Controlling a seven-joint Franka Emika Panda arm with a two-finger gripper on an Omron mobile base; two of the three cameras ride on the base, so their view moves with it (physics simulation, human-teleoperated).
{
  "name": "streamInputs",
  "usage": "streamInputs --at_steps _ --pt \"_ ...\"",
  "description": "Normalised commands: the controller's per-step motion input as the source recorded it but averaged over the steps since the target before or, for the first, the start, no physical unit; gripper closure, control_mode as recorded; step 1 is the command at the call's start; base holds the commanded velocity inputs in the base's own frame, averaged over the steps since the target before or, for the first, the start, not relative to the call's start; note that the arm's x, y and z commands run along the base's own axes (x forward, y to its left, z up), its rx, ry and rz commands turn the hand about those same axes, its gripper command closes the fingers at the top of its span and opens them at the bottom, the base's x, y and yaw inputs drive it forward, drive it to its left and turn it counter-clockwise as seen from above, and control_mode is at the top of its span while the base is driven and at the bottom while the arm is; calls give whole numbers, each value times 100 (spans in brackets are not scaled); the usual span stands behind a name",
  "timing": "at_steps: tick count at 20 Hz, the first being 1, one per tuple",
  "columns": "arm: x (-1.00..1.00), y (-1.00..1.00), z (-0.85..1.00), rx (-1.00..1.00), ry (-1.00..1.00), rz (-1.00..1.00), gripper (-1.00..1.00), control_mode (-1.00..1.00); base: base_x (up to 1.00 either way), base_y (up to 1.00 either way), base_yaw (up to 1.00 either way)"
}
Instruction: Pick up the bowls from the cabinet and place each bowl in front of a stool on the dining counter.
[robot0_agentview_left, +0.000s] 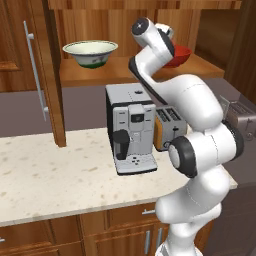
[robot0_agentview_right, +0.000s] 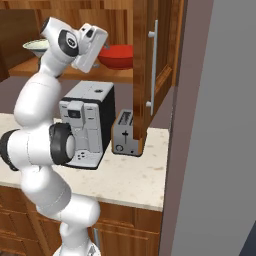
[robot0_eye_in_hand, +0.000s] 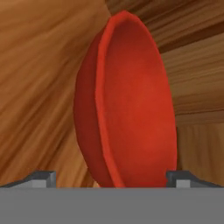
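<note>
The red bowl (robot0_eye_in_hand: 131, 100) stands on the plank shelf of the open cabinet (robot0_agentview_left: 100, 74), at the shelf's right end (robot0_agentview_right: 119, 56). My gripper (robot0_eye_in_hand: 113, 178) is raised to the shelf and open. Its two fingertips (robot0_eye_in_hand: 41, 178) stand wide apart on either side of the red bowl's near rim, close to it, and I cannot tell whether they touch it. In the left base view my arm covers part of the red bowl (robot0_agentview_left: 181, 55). The cream-white bowl with the green band (robot0_agentview_left: 90, 53) sits at the shelf's left end. The dining counter and stools are out of view.
Under the shelf, a grey coffee machine (robot0_agentview_left: 131, 127) and an orange toaster (robot0_agentview_left: 170, 129) stand on a stone top over wooden drawers (robot0_agentview_left: 50, 175). The cabinet doors (robot0_agentview_right: 150, 65) hang open on both sides. A reflection of the toaster (robot0_agentview_left: 241, 117) shows further right. A grey wall (robot0_agentview_right: 215, 125) is on the right.
</note>
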Motion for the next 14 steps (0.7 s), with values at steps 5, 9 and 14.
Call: streamInputs --at_steps 5,9,14 --pt "38 4 -9 0 10 4 -100 -100 0 0 0" --pt "10 2 -15 0 10 1 -100 -100 0 0 0" --pt "9 0 -7 0 4 3 -100 -100 0 0 0"
